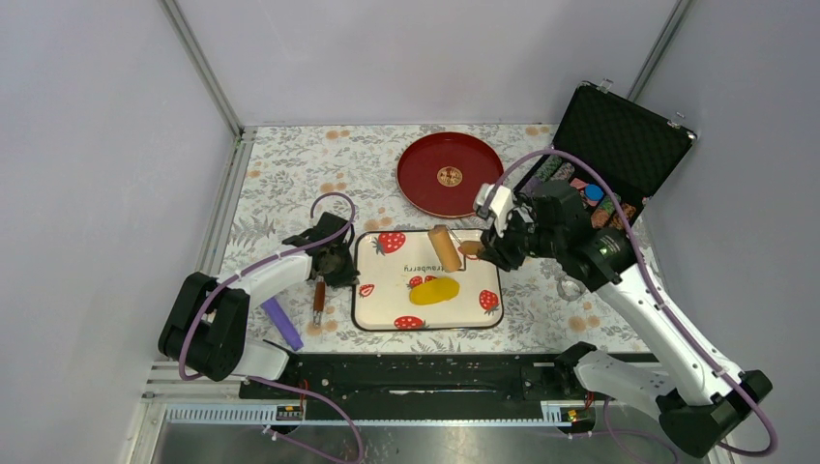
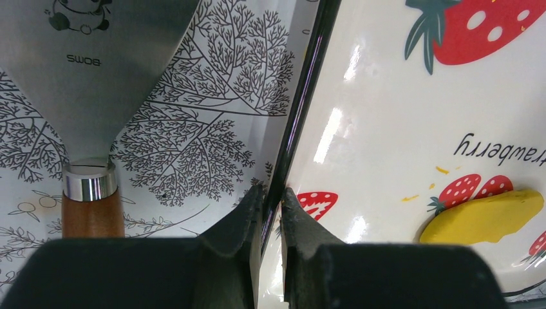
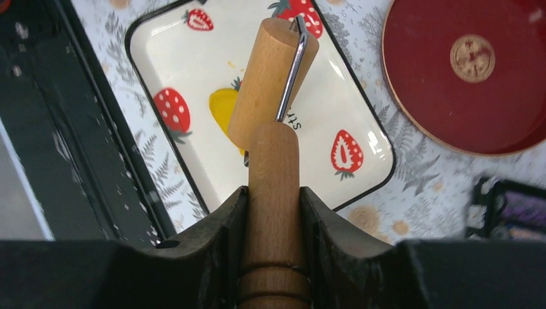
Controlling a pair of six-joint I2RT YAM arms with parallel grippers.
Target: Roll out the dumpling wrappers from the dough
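Takes the middle of the table in the top view: a strawberry-print tray (image 1: pixel 387 290), used here as the clock dial. Shows the dough (image 1: pixel 434 290) on the tray floor just toward 6 o'clock of centre, a flattened bright yellow patch, longer than wide, beside a printed strawberry pair.

Pinches the tray's dark rim (image 2: pixel 302 103) at 9 o'clock with the left gripper (image 2: pixel 271 193), fingers drawn nearly together with the thin edge between them. Shows the dough (image 2: pixel 483 217) at 3 o'clock in that wrist view, well apart from the fingers.

Clamps the handle of a wooden roller (image 1: pixel 446 247) in the right gripper (image 3: pixel 273 193), jaws closed snugly on both sides of the handle. Places the roller barrel (image 3: pixel 270 77), on its metal bracket, over the tray's 12 o'clock part, slanted and apart from the dough (image 3: pixel 223 109) in the top view. Holds the barrel clear of the tray.

Lays a steel scraper (image 2: pixel 96 64) with a wooden handle on the patterned tablecloth just outside the rim at 9 o'clock, and a purple block (image 1: pixel 282 323) at 8 o'clock. Sets a round red plate (image 1: pixel 450 174) at 12 o'clock and an open black case (image 1: pixel 619 145) of chips at 2 o'clock.
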